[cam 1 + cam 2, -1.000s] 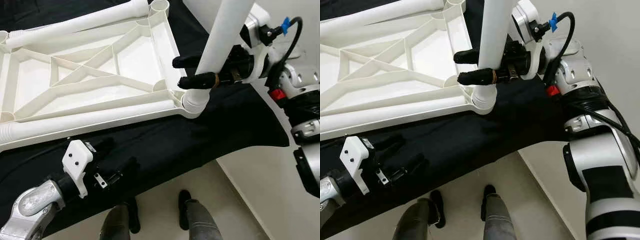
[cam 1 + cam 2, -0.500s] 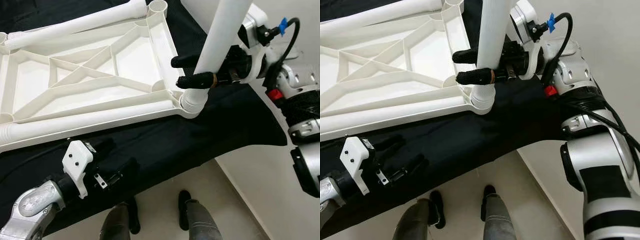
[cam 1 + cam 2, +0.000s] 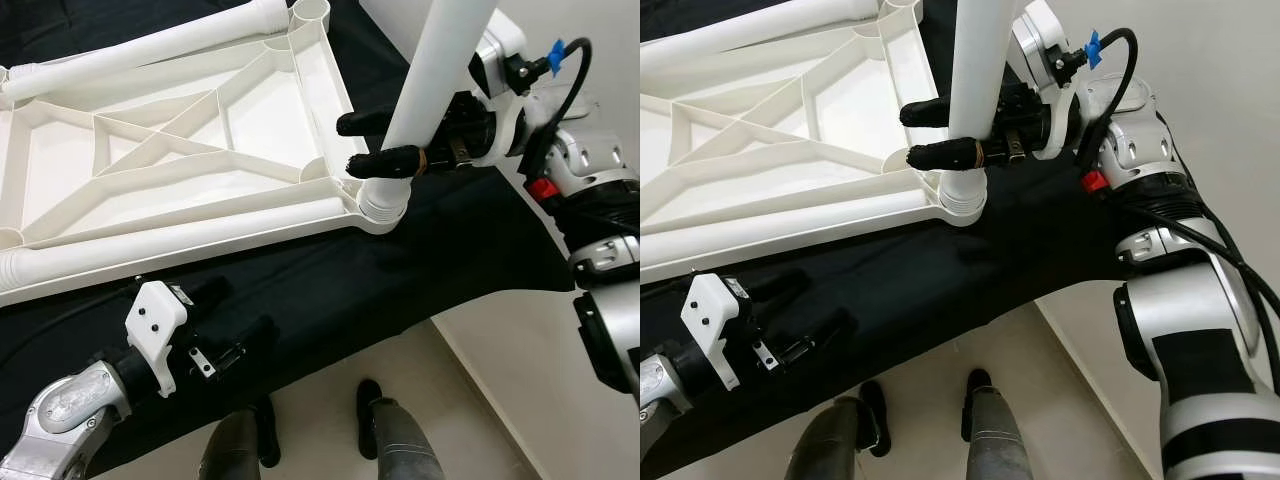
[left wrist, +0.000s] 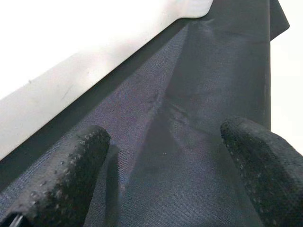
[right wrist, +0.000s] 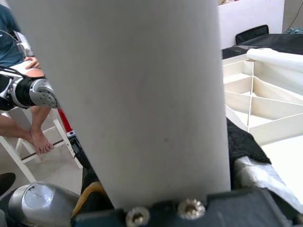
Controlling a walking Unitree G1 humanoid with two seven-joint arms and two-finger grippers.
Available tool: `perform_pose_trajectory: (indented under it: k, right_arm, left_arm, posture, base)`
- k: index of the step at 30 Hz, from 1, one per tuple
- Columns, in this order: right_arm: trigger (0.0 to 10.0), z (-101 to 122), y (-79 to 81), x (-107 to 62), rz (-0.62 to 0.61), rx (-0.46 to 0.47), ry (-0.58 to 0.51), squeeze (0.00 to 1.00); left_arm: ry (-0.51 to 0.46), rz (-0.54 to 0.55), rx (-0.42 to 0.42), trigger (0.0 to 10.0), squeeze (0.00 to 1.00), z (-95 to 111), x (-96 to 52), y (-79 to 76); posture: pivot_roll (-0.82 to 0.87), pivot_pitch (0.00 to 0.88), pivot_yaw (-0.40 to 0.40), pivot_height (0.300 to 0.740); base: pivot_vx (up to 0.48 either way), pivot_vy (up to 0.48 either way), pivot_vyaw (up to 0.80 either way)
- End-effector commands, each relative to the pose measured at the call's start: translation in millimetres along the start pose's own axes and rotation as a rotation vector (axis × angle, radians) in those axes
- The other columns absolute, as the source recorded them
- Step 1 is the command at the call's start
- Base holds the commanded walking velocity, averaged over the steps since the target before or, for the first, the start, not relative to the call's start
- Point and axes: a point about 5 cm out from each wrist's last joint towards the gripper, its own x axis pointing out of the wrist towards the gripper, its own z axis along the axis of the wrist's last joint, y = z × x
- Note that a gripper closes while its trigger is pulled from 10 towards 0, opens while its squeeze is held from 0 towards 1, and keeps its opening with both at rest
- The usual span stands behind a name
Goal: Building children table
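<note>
Left eye view shows the white ribbed plastic tabletop (image 3: 180, 150) lying upside down on the black-cloth-covered bench (image 3: 400, 270), with two more white tubular legs lying along its long edges. The right end effector (image 3: 375, 143) is clamped on the upright white cylindrical plastic table leg (image 3: 440, 70), its two black fingers closed on either side of the tube just above the ribbed corner socket (image 3: 383, 205) at the tabletop's near right corner, where the leg's lower end already sits. The step in hand looks like seating this leg in the socket. The next move probably calls for keeping the tube straight while pressing or twisting it home, then letting go. The left end effector (image 3: 235, 325) rests low on the cloth, its fingers apart and holding nothing.
</note>
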Motion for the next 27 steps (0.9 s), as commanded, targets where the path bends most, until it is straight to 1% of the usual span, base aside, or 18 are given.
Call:
perform_pose_trajectory:
  k: [1,14,15,16,17,19,20,22,23,24,25,26,27]
  right_arm:
    - [10.0,-20,6.0,4.3,0.027,0.055,0.055,0.0]
    - [10.0,-28,5.5,4.3,0.001,0.074,0.097,0.0]
    - [10.0,-30,4.9,4.3,-0.028,0.074,0.107,0.0]
    - [10.0,-30,4.9,4.3,-0.028,0.074,0.107,0.0]
    - [10.0,-33,3.2,4.4,-0.094,0.077,0.129,0.0]
    - [10.0,-33,3.2,4.4,-0.094,0.077,0.129,0.0]
    - [10.0,-51,6.3,11.2,-0.341,0.096,0.212,0.0]
    - [10.0,-51,6.3,11.2,-0.341,0.096,0.212,0.0]
    - [10.0,-75,23.4,31.7,-0.696,0.205,0.203,0.0]
    - [10.0,-95,52.2,45.1,-0.997,0.311,0.233,0.0]
    - [10.0,-95,52.2,45.1,-0.997,0.311,0.233,0.0]
    - [10.0,-103,75.7,50.5,-1.226,0.398,0.236,0.0]
    - [10.0,-103,75.7,50.5,-1.226,0.398,0.236,0.0]
  left_arm:
    - [0.018,-0.011,-0.007,10.0,0.0,-3,-2.4,-4.4]
    - [0.016,-0.008,-0.006,10.0,0.0,-3,-1.3,-3.5]
    - [0.016,-0.007,-0.006,10.0,0.0,-3,-1.0,-3.3]
    - [0.016,-0.007,-0.006,10.0,0.0,-3,-1.0,-3.3]
    - [0.016,-0.007,-0.006,10.0,0.0,-4,-0.9,-3.3]
    - [0.016,-0.007,-0.006,10.0,0.0,-4,-0.9,-3.3]
    - [0.015,0.0,-0.005,10.0,0.0,-5,-1.3,-4.2]
    - [0.015,0.0,-0.005,10.0,0.0,-5,-1.3,-4.2]
    - [0.011,0.013,-0.004,10.0,0.0,-6,-1.1,-3.8]
    - [0.009,0.024,-0.006,10.0,0.0,-8,0.8,-1.8]
    - [0.009,0.024,-0.006,10.0,0.0,-8,0.8,-1.8]
    - [0.006,0.028,-0.006,10.0,0.0,-10,2.9,-0.2]
    - [0.006,0.028,-0.006,10.0,0.0,-10,2.9,-0.2]
  posture:
    - [0.11,0.452,0.042,0.74]
    - [0.11,0.451,0.04,0.74]
    - [0.1,0.45,0.039,0.74]
    - [0.1,0.45,0.039,0.74]
    - [0.08,0.451,0.021,0.74]
    - [0.08,0.451,0.021,0.74]
    - [0.07,0.439,-0.018,0.74]
    - [0.07,0.439,-0.018,0.74]
    - [0.06,0.432,-0.026,0.74]
    - [0.03,0.414,-0.001,0.74]
    - [0.03,0.414,-0.001,0.74]
    - [0.02,0.41,0.003,0.74]
    - [0.02,0.41,0.003,0.74]
  base:
    - [0.0,0.0,0.0]
    - [0.0,0.0,0.0]
    - [0.0,0.0,0.0]
    - [0.0,0.0,0.0]
    - [0.0,0.0,0.0]
    - [0.0,0.0,0.0]
    - [0.0,0.0,0.0]
    - [0.0,0.0,0.0]
    - [0.0,0.0,0.0]
    - [0.0,0.0,0.0]
    - [0.0,0.0,0.0]
    - [0.0,0.0,0.0]
    - [0.0,0.0,0.0]
